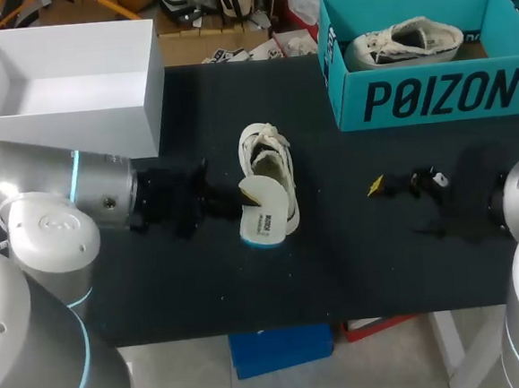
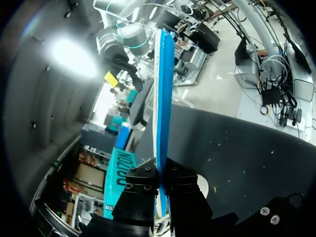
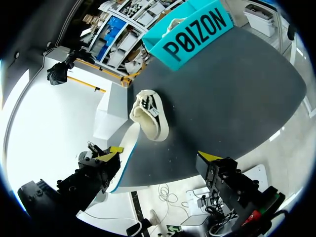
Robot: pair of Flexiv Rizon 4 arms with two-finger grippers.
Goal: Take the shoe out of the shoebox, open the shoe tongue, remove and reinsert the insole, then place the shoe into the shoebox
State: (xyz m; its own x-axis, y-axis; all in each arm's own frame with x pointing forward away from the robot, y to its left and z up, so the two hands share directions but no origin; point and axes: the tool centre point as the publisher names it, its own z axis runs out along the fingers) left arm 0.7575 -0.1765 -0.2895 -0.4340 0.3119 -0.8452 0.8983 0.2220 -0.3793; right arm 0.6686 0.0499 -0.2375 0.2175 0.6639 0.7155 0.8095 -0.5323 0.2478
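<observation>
A white shoe [image 1: 268,162] lies on the black table [image 1: 372,257], toe pointing away; the right wrist view shows the shoe [image 3: 148,114] ahead of its own fingers. My left gripper [image 1: 231,202] is shut on the white insole with a blue underside [image 1: 263,219], held at the shoe's heel. In the left wrist view the insole [image 2: 163,94] stands edge-on, pinched in the gripper [image 2: 161,183]. My right gripper [image 1: 406,182] hovers open and empty to the shoe's right, its fingers [image 3: 159,156] wide apart. The teal shoebox [image 1: 432,98] at the back right holds a second shoe [image 1: 405,43].
A white open box [image 1: 64,115] stands at the back left, close behind my left arm. The teal shoebox [image 3: 193,35] lies beyond the shoe in the right wrist view. Bare black tabletop spreads between the shoe and the right gripper and along the front edge.
</observation>
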